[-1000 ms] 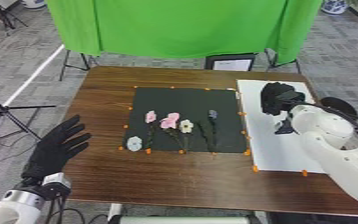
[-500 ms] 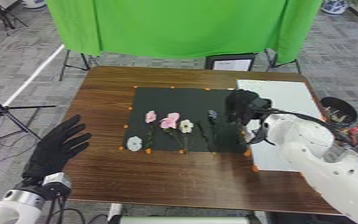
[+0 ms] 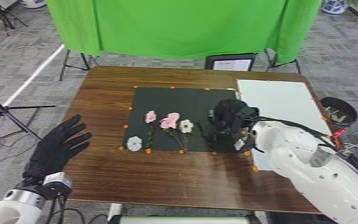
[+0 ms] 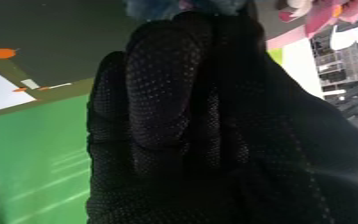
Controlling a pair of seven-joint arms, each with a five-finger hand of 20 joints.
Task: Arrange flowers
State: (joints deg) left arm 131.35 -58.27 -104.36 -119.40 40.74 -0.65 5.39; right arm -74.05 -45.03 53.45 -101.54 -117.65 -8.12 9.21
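Past the right edge of the brown wooden table [image 3: 113,175], a round dark bowl [image 3: 327,103] holds pale things too small to make out. Left of a smooth white sheet [image 3: 278,97], a matte black sheet [image 3: 180,97] carries a small pink flower [image 3: 151,116], a larger ruffled pink flower [image 3: 170,120], a cream flower [image 3: 186,126] and a pale, rounded flower [image 3: 135,144]. The black-fabric left hand [image 3: 53,150] is open; the right hand [image 3: 234,113], its grip impossible to tell, is at a blue, soft-petalled flower [image 4: 153,9].
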